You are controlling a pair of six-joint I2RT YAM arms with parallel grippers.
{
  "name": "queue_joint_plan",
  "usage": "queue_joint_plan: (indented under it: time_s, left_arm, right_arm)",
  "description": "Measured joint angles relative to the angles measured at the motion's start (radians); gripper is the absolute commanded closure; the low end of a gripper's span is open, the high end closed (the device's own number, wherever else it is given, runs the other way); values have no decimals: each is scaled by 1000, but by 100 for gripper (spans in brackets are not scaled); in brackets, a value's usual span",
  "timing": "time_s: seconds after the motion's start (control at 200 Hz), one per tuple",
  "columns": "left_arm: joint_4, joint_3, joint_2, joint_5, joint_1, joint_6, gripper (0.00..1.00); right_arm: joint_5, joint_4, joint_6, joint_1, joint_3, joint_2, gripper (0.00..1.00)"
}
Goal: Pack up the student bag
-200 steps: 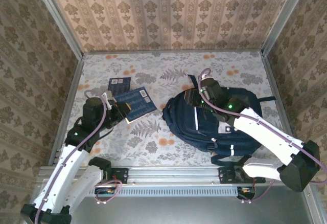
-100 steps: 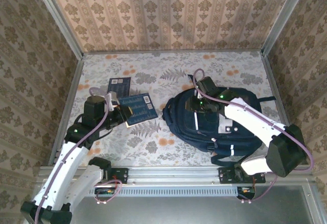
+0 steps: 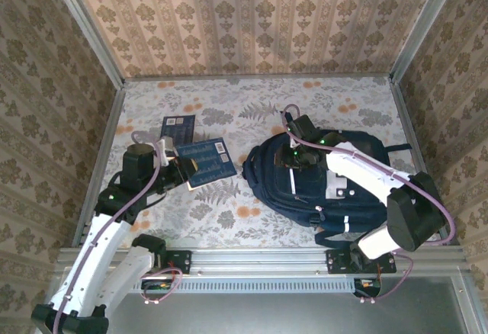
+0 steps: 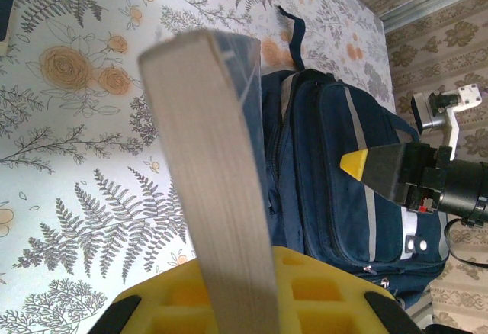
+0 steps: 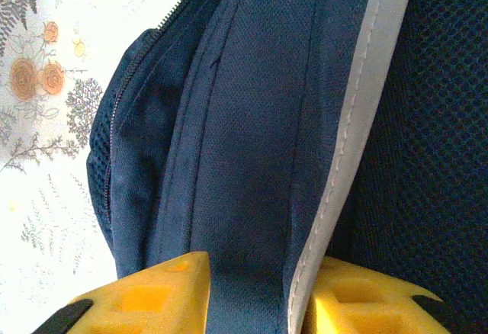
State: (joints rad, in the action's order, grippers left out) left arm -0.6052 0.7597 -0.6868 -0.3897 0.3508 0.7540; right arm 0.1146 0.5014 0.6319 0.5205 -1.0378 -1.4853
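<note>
The student bag (image 3: 273,185) is a large navy backpack lying right of centre on the table. My right gripper (image 3: 293,154) is pressed down on its upper part. In the right wrist view the yellow jaws of this gripper (image 5: 259,297) stand either side of a fold of the bag's navy fabric (image 5: 244,158) with a white stripe (image 5: 347,151), and the fold fills the gap. My left gripper (image 3: 183,168) is shut on a blue book (image 3: 206,158) held off the table left of the bag. The book's page edge (image 4: 210,166) runs up from the left gripper (image 4: 244,297), with the bag (image 4: 328,166) behind it.
A second blue book (image 3: 178,126) lies flat on the flowered table (image 3: 229,212) behind the left gripper. Patterned walls enclose the back and both sides. A metal rail (image 3: 259,261) with the arm bases runs along the near edge.
The right gripper has come down onto the bag's top and its jaws have narrowed onto the fabric fold. The left arm has turned the held book slightly.
</note>
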Motion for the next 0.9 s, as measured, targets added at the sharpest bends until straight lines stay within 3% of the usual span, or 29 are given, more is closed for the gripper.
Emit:
queue_joint_plan:
  time_s: [0.115,0.275,0.555,0.9]
  left_arm:
    - [0,0,0,0,-2,-5,100]
    - [-3,4,0,-1,-7,-18,100]
    - [-27,66,-6,-22,-12,-52,100]
    - [130,40,-61,-213,-12,-6,100]
  right_arm:
    - [-2,-9,3,-5,6,-6,89]
    - [27,-41,0,-32,48,7,100]
    - [228,-77,3,-173,87,264,100]
    - [601,-208,93,-263,96,335,100]
